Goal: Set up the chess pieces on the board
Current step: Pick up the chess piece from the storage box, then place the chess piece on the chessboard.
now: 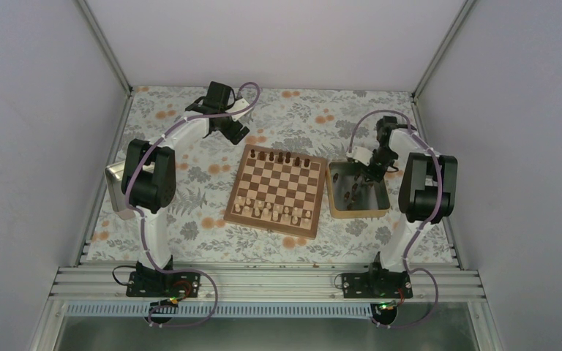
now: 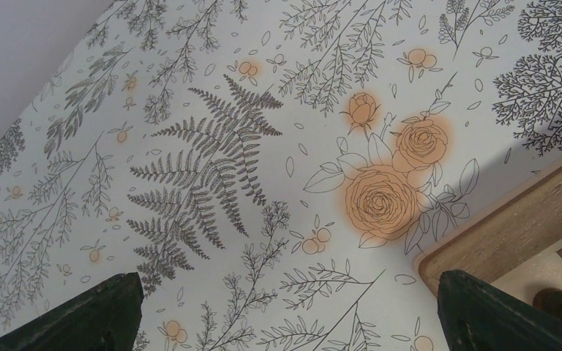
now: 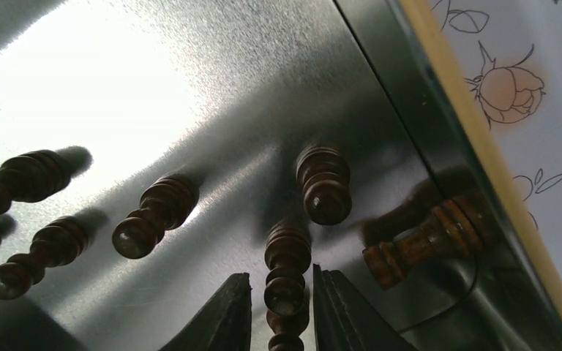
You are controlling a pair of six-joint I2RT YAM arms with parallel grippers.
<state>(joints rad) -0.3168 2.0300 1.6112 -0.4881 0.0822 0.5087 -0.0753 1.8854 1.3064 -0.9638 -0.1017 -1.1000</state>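
Top view: right gripper (image 1: 370, 174) down in tray (image 1: 334, 199) beside board (image 1: 276, 189), right wrist view alone shows jaws straddling one standing dark pawn (image 3: 287, 257), clamped or not unclear, left gripper (image 2: 289, 276) wide apart over cloth (image 2: 190, 73)

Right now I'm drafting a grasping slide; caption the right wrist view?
Right gripper straddles a dark chessman standing in the metal tray, other dark chessmen scattered around.

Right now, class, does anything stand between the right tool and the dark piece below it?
Nothing visible: the piece sits between the fingers of the right tool. The tray wall separates it from the board.
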